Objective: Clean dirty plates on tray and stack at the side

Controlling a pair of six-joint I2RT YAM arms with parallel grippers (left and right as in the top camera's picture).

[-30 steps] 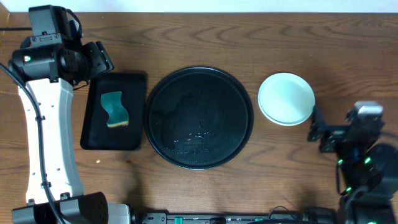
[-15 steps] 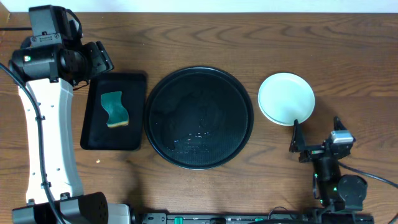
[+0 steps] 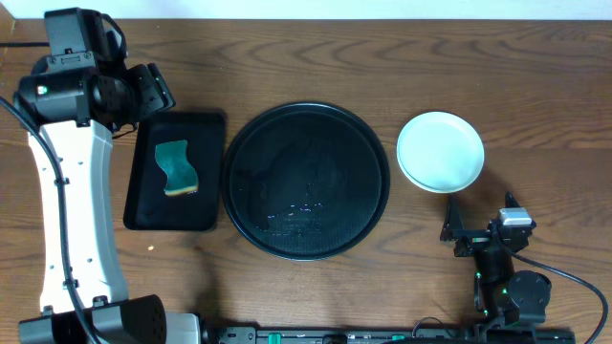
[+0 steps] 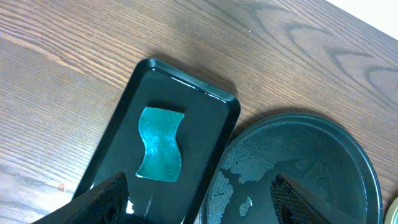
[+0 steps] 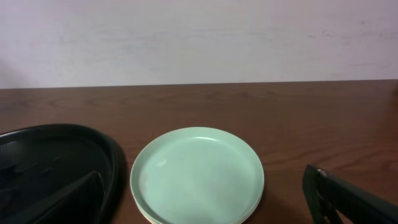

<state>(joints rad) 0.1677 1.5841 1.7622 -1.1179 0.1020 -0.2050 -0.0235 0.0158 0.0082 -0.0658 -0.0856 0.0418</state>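
From overhead, the round black tray (image 3: 306,182) lies mid-table (image 3: 382,57). The plates (image 3: 440,151) are stacked just right of the tray, off it, with a pale blue-green one on top. Left of the tray, almost touching its rim, a rectangular black tray (image 3: 143,205) holds a wavy teal sponge (image 3: 177,167).

In the left wrist view, the left hand (image 4: 199,180) is spread wide and empty above the spot where the two trays meet. The round tray's solid floor is beaded with water.

In the right wrist view, the right hand (image 5: 202,174) is also spread wide and empty, facing the smooth, shallow plates. A yellowish edge peeks out beneath the top one, right of the tray's raised rim.
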